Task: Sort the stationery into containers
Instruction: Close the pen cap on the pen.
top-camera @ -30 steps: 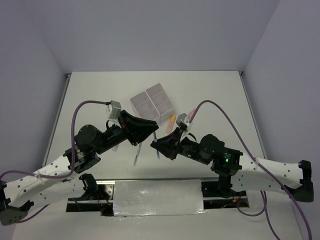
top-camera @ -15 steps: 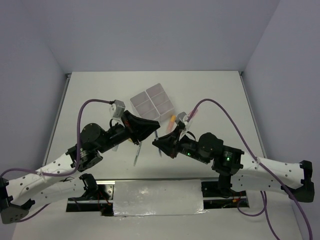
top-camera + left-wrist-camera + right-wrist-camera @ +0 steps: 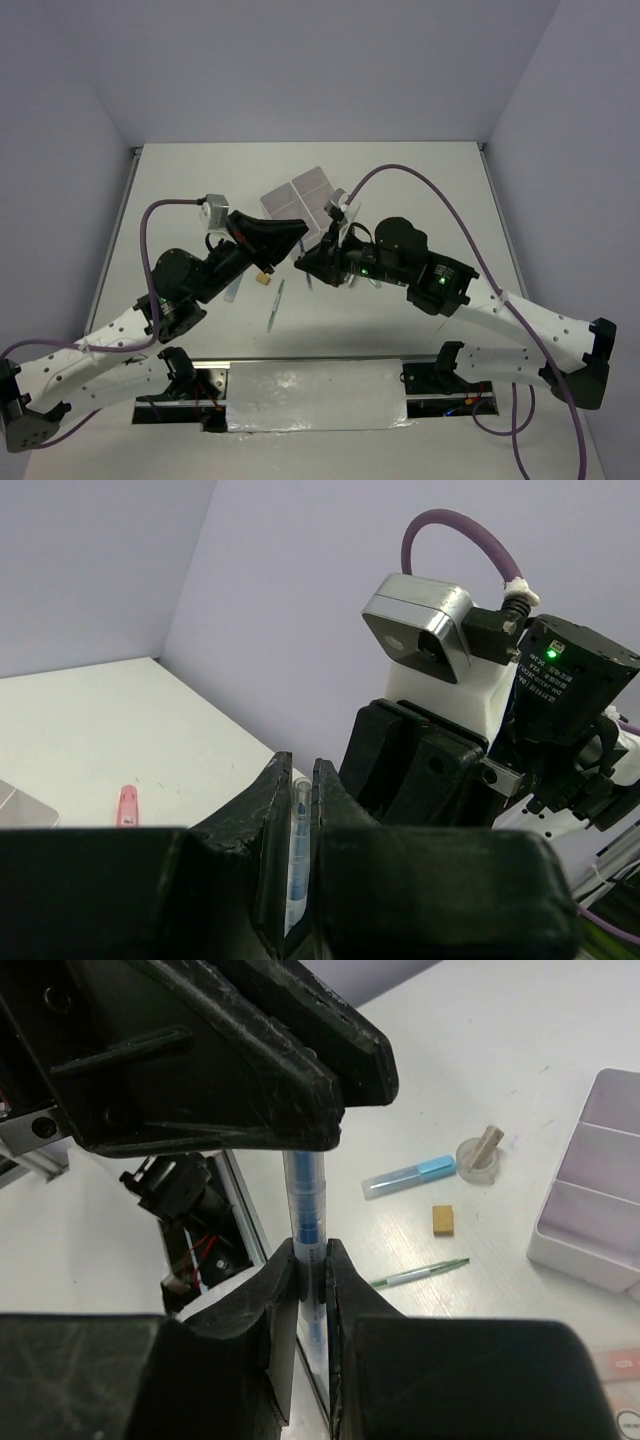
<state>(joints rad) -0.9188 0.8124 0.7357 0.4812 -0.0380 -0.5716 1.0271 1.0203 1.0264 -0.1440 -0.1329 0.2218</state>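
Left gripper [image 3: 300, 780] and right gripper [image 3: 310, 1260] both pinched tight on one blue pen [image 3: 305, 1195]; organiser [image 3: 303, 193] at 12 o'clock.

Top external — high, near edge, looking down over the table [image 3: 420, 170]. Wrist views — close, facing each other, sharing the blue pen [image 3: 305, 1210].

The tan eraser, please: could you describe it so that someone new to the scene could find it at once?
Start at the white organiser. Beside it lie a tape roll, a blue highlighter and a thin green pen. The eraser sits between them, the only small tan block among long or round things.
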